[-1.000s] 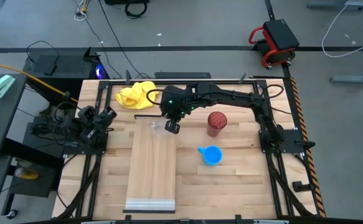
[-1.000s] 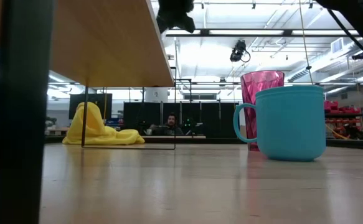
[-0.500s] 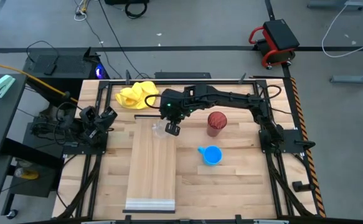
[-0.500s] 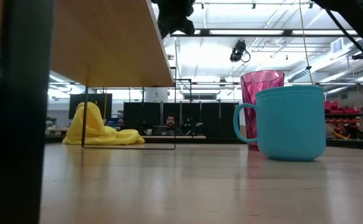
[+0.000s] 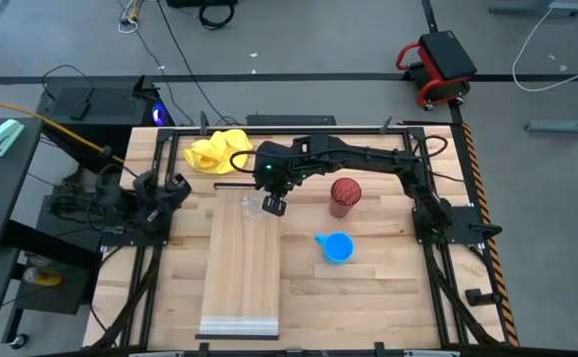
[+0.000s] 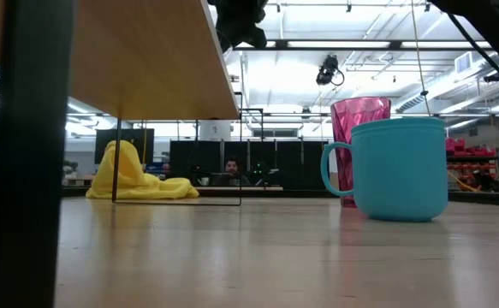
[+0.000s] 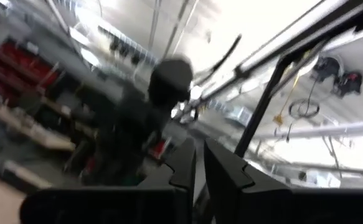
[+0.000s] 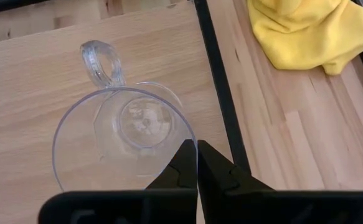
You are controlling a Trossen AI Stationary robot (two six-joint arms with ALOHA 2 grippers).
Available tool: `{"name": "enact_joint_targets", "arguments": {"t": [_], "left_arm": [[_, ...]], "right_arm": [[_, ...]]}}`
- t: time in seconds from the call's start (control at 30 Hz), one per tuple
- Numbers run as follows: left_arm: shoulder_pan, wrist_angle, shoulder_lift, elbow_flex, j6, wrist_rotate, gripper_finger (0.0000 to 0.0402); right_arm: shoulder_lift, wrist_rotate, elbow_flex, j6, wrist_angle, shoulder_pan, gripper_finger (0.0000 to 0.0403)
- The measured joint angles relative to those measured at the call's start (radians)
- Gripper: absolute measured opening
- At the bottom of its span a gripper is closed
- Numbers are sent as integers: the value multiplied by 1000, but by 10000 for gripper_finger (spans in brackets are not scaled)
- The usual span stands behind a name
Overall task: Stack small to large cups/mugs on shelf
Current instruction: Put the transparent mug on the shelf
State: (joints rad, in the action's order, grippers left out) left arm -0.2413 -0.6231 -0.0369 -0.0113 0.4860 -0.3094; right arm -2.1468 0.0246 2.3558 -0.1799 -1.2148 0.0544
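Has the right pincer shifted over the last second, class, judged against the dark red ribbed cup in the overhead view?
No: the right pincer has stayed about the same distance from the dark red ribbed cup.

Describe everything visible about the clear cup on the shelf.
The clear cup looks like thin, see-through plastic, with a round open rim, a narrower round base and a loop handle on one side. It stands upright and empty on the light wood shelf, near the end closest to the yellow cloth. The right gripper pinches its rim wall about a quarter turn round from the handle.
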Motion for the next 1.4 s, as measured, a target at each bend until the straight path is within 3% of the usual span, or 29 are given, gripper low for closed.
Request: {"name": "enact_joint_targets", "arguments": {"t": [0.13, 0.23, 0.47, 0.63, 0.93, 1.4], "left_arm": [[0, 23, -61, -33, 4, 0, 51], [0, 103, -122, -125, -33, 17, 52], [1, 682, -345, -456, -134, -6, 53], [3, 906, -536, -616, -233, -15, 53], [22, 973, -761, -730, -289, -68, 64], [106, 974, -815, -742, -235, -21, 138]], "right_arm": [[0, 0, 0, 0, 2, 0, 4], [0, 0, 0, 0, 1, 0, 4], [0, -1, 0, -10, 0, 2, 4], [0, -2, 0, -27, 0, 4, 5], [0, -2, 0, -38, -10, 2, 5], [0, -8, 0, -32, -11, -4, 5]]}}
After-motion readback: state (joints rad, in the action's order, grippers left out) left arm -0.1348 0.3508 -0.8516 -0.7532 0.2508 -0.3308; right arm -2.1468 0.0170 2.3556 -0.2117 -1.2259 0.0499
